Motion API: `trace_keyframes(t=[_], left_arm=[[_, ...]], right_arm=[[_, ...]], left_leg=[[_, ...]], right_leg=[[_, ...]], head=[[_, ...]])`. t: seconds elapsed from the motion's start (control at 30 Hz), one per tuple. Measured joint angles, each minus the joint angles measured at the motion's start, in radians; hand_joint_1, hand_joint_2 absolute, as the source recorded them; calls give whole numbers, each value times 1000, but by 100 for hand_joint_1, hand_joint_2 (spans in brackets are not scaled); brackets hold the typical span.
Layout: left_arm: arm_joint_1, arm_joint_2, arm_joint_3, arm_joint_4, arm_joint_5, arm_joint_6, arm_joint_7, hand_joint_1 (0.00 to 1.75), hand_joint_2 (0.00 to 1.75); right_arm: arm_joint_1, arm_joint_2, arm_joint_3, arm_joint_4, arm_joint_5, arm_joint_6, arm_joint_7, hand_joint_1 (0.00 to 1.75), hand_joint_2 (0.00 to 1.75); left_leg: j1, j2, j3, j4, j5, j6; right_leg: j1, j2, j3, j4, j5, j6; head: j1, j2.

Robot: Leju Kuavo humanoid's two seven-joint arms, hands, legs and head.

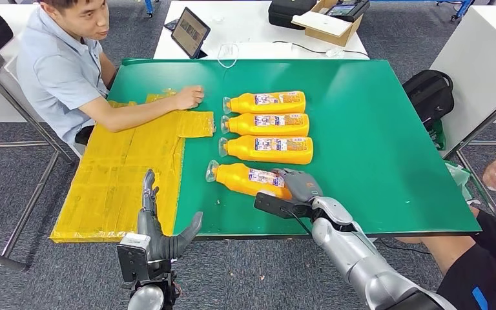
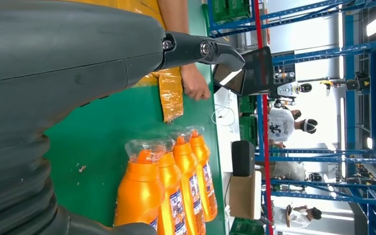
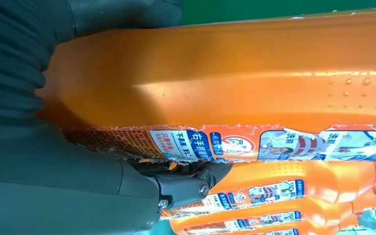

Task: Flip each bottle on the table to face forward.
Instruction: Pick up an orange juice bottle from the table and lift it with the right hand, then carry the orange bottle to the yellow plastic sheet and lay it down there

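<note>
While a large green-topped counter [image 1: 374,148] spreads across the middle of the head view, a wide sheet of crinkled yellow plastic packaging [image 1: 119,187] covers its left part, and a seated person in a pale blue shirt [image 1: 55,71] at the upper left rests a hand on that sheet. Four orange plastic detergent bottles lie on their sides in a column at the centre, clear caps pointing left. The three upper bottles [image 1: 268,124] sit close together and parallel, each with a printed label on its upward face. The fourth, nearest bottle [image 1: 248,179] lies slightly slanted just below them, and the right hand [image 1: 297,186] is wrapped around its base end; the right wrist view shows the fingers pressed along its label edge, so it is grasping this bottle. The left hand [image 1: 161,236] hovers at the lower left off the counter's front edge, fingers spread and holding nothing. Judging by the matching labels, the upper three may already be turned, leaving this last bottle in hand, though which face counts as forward cannot be told for certain.
</note>
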Motion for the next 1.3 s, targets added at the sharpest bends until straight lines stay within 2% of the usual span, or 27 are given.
trace_keyframes(t=[0.1, 0.2, 0.33, 0.43, 0.57, 0.7, 0.9, 1.0, 1.17, 1.3], left_arm=[[0, 0, 2, -6, 34, -11, -2, 0, 175], [0, 0, 8, -21, 106, -51, 9, 0, 175], [7, 0, 14, -28, 285, -215, 99, 0, 175], [20, 8, -6, -27, 314, -313, 131, 0, 175], [30, 26, -55, -22, 306, -359, 133, 0, 175], [30, 34, -77, -21, 325, -375, 133, 0, 175], [28, 38, -84, -20, 393, -403, 145, 0, 175], [24, 38, -84, -21, 422, -435, 144, 0, 175], [5, 37, -82, -53, 428, -481, 115, 0, 175], [5, 36, -61, -80, 420, -456, 97, 0, 175]], right_arm=[[22, 12, -14, -27, -78, -14, -54, 174, 175], [98, 47, -38, -127, -186, -63, -105, 175, 175], [208, 104, -56, -335, -316, -158, -141, 175, 175], [271, 134, -60, -486, -380, -229, -193, 175, 175], [335, 164, -55, -626, -425, -278, -272, 175, 175], [366, 188, -38, -704, -434, -297, -302, 175, 175], [379, 200, -11, -739, -446, -298, -311, 175, 175], [375, 202, 14, -732, -443, -261, -296, 175, 175], [332, 210, 97, -611, -370, -164, -267, 175, 175], [315, 221, 159, -526, -310, -151, -265, 175, 175]], left_leg=[[0, 0, 0, 0, 0, 0], [0, 0, -3, 0, 0, 0], [1, -2, -10, 0, 1, -1], [1, -2, -13, 0, 1, -1], [0, -2, -16, 0, 1, 0], [0, -2, -17, 0, 1, 0], [0, -2, -16, 0, 1, 0], [0, -2, -17, 0, 1, 0], [0, -3, -17, 0, 1, 0], [0, -3, -17, 0, 1, 0]], right_leg=[[0, 0, 0, 0, 0, 0], [0, 0, -2, 0, 0, 0], [1, -1, -8, 1, 0, 0], [1, -1, -11, 1, 0, 0], [0, -1, -14, 0, 0, 0], [0, -1, -14, 0, 0, 0], [0, -1, -14, 0, 0, 0], [0, -1, -14, 0, 0, 0], [0, -1, -14, 1, 0, 0], [0, -2, -15, 1, 0, 0]], head=[[0, 0], [0, 0], [0, 0], [0, 0], [0, 0], [0, 0], [0, 0], [0, 0], [0, 0], [0, 0]])
